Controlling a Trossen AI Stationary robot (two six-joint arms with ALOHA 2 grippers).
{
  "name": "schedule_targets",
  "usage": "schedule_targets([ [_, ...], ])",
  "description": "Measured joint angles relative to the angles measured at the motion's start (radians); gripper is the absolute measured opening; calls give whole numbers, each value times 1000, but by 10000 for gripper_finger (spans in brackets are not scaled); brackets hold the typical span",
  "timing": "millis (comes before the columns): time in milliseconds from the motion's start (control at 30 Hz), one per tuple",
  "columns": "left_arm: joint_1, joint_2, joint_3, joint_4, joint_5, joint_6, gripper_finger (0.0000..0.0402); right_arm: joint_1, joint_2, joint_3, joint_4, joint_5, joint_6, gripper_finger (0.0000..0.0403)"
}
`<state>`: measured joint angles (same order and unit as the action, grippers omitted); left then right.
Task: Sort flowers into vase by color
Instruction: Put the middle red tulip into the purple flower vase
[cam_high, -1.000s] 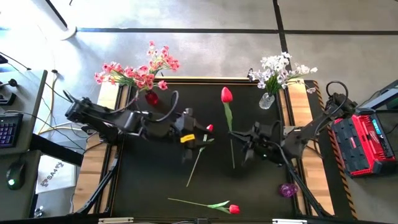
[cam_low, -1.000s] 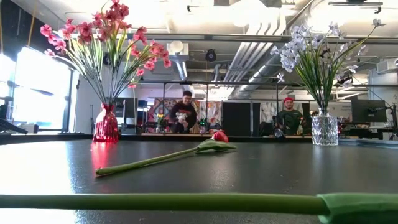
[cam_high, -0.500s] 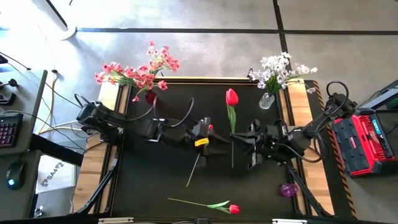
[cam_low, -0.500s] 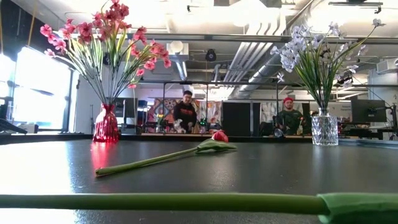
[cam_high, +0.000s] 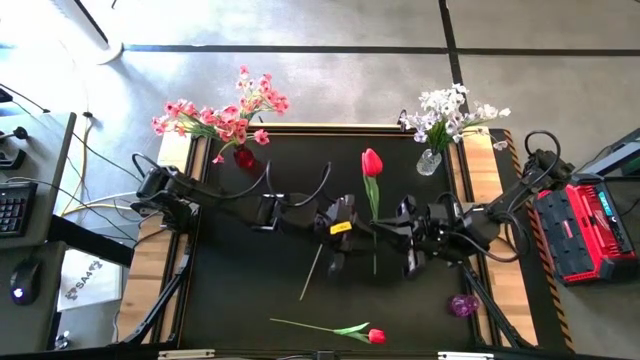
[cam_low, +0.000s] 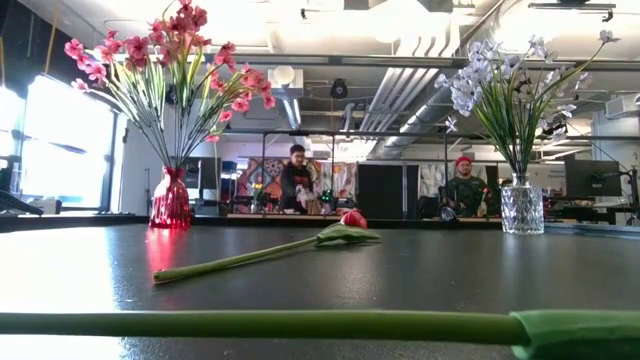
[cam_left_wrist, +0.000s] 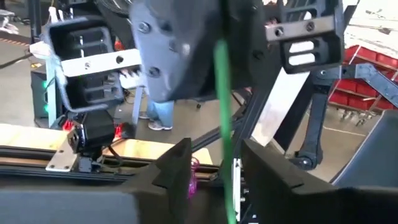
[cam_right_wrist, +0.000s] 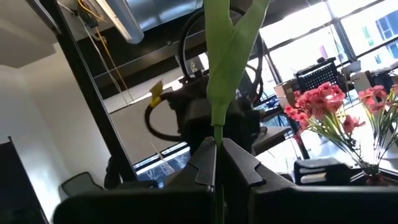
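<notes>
Gripping the raised red tulip (cam_high: 372, 162) by its stem, the right hand (cam_high: 385, 233) meets the left hand (cam_high: 352, 228) – half-closed around it – a mistimed handover risks dropping it

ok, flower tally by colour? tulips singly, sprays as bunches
Red tulips: 3. These are the held tulip in the right gripper, the mid-table tulip and the near-edge tulip.
Pink bunch: 1
White bunch: 1
Total: 5
</notes>
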<state>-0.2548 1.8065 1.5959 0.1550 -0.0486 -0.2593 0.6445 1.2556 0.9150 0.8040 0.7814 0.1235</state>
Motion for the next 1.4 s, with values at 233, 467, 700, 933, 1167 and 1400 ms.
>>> schedule_targets([
  [233, -1, 0, 0, -33, 53, 2, 9, 3, 0, 0, -52, -4, 70, 0],
  [467, -9, -4, 2, -177, 85, 51, 3, 21, 0, -2, -143, 4, 154, 0],
  [700, -27, 2, -1, -348, 95, 80, 1, 20, -3, -1, -349, -25, 385, 70],
  [933, -35, 1, -2, -430, 71, 81, 1, 19, -3, 0, -363, -48, 424, 150],
  [1167, -35, 1, -1, -439, 72, 73, 1, 19, -3, 0, -464, -56, 511, 33],
  [1400, -44, 1, -1, -546, 67, 94, 64, 46, -6, 0, -647, -9, 643, 4],
])
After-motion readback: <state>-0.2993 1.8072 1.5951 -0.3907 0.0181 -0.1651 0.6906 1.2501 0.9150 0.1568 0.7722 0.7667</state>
